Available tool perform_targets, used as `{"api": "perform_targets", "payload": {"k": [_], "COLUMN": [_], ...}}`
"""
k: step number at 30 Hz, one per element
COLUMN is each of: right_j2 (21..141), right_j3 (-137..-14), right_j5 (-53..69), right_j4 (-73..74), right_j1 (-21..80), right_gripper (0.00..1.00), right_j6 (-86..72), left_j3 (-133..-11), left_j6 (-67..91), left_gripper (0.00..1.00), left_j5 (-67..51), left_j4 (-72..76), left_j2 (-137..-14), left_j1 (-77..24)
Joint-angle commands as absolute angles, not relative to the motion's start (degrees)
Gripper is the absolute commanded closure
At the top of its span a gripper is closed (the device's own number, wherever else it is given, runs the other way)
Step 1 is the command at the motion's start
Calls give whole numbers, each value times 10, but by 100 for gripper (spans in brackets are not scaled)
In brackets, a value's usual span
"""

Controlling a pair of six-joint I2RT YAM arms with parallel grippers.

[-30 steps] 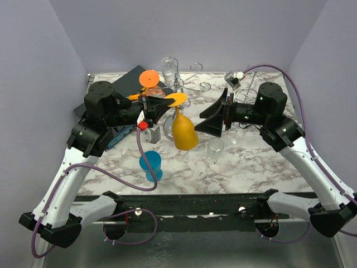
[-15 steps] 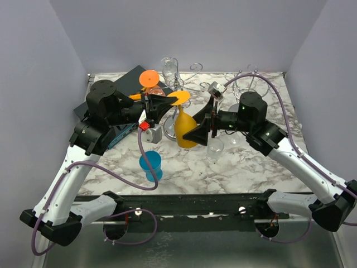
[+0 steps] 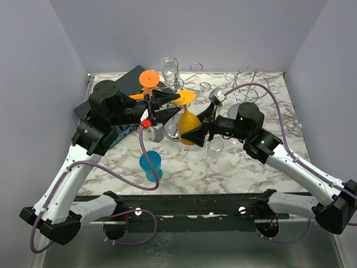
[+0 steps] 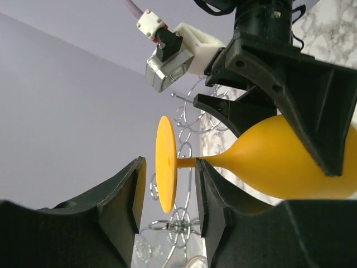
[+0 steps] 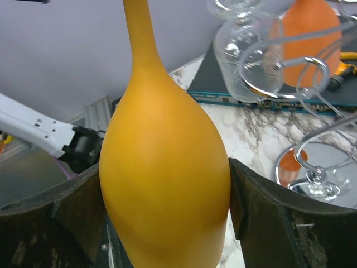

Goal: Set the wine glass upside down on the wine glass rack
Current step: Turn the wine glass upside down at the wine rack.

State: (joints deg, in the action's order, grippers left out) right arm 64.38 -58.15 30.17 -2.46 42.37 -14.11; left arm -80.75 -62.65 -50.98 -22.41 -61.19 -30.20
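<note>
Your marbled white tabletop, lilac walls | right gripper clamps opaque yellow wine glass bowl | left gripper spread around its foot

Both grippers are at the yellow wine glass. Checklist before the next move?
1. Bowl grip: ok. The right gripper has a finger against each side of the yellow wine glass.
2. Stem end free: cannot tell. The left gripper shows gaps on both sides of the foot, but the stem crosses one finger.
3. Orientation: ok. Foot up, bowl down, slightly tilted.
4. Free hook on the wine glass rack: cannot tell. An orange glass and a hanging clear glass occupy hooks.
5. Room under the right arm: cannot tell. An upright clear glass looks close below it in the top view.
</note>
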Motion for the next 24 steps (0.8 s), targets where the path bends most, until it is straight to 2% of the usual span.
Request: {"api": "perform_targets", "payload": {"k": [1,4,8,24], "right_j2": [616,603,606,647], "right_j3": [-546,-528,-523,-530], "right_j5": [227,200,169,125], "right_j4": [-67,-69,-57,-48], "right_j1": [424,423,424,404], "right_gripper": [27,27,27,27], "right_j6": [-140,-139,-128,-101], "left_j3": [-811,-816,-815,-815], "left_j6": [-560,-511,-447,-355], "left_gripper": [44,27,15,4], "left_j5": [-493,-469,-424,-273], "left_j4": [-214,-214,-217,-326], "left_j2": [-615,-616,-610,-552], "left_j1": [-307,-308,-308,-308]}}
